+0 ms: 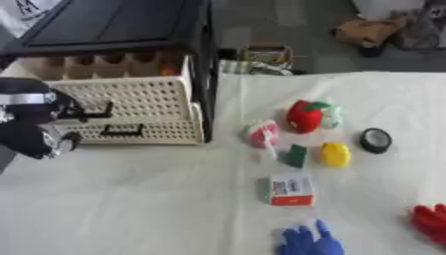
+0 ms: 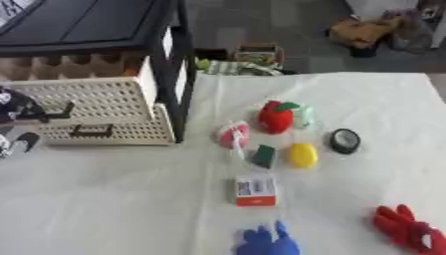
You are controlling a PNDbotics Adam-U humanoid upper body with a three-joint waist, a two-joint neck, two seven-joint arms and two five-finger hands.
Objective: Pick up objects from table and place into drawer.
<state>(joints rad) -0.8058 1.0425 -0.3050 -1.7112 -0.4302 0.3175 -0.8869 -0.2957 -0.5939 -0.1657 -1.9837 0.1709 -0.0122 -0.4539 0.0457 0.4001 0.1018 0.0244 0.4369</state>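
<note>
My left hand (image 1: 39, 138) is black and sits at the far left, just left of the cream perforated drawers (image 1: 131, 99) in the dark rack. It is close to the upper drawer's black handle (image 1: 98, 111), and whether it touches the handle is unclear. On the white cloth lie a red plush fruit (image 1: 304, 117), a pink thing (image 1: 262, 133), a small green piece (image 1: 296, 155), a yellow thing (image 1: 334, 154), a black round thing (image 1: 376, 140) and a white and orange box (image 1: 290, 190).
A blue hand-shaped thing (image 1: 311, 242) lies at the front edge and a red one (image 2: 407, 231) at the front right. The dark rack frame (image 1: 207, 74) stands at the table's left. Clutter sits on the floor beyond the far edge.
</note>
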